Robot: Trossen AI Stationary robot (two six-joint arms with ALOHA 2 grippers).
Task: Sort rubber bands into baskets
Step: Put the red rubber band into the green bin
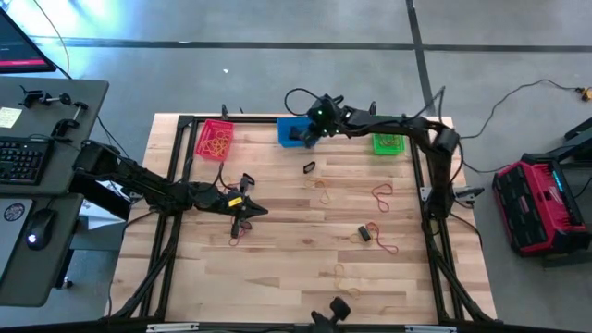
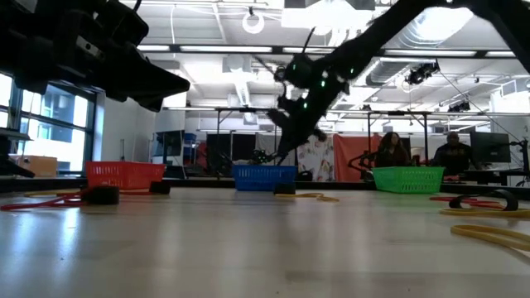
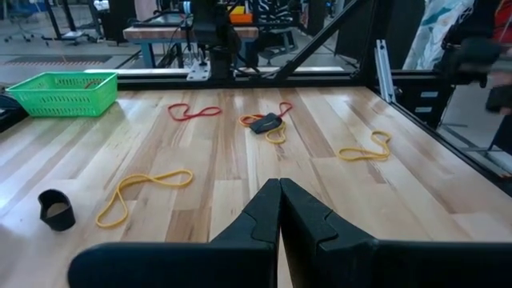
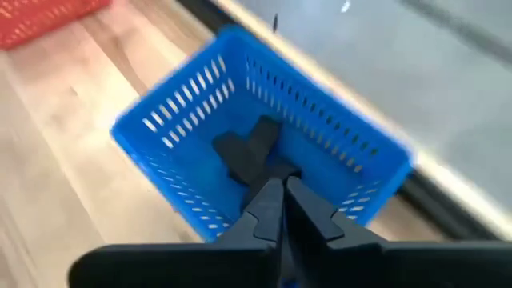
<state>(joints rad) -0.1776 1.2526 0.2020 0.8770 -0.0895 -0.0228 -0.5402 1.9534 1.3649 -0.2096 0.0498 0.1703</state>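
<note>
Around the blue basket (image 1: 294, 131): red basket (image 1: 215, 139), green basket (image 1: 388, 143).

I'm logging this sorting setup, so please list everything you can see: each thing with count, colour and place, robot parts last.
Baskets: three along the table's far edge; red basket left, blue basket middle, green basket right.
Yellow bands: several, inside the red basket.
Black bands: dark pieces, count unclear, inside the blue basket.
Loose bands: several on the table; red bands, yellow bands, black bands.
Table: one, light wood.
Keyboard: one, black, side desk.
Left gripper: shut, above the table's left half.
Right gripper: shut, over the blue basket.
</note>
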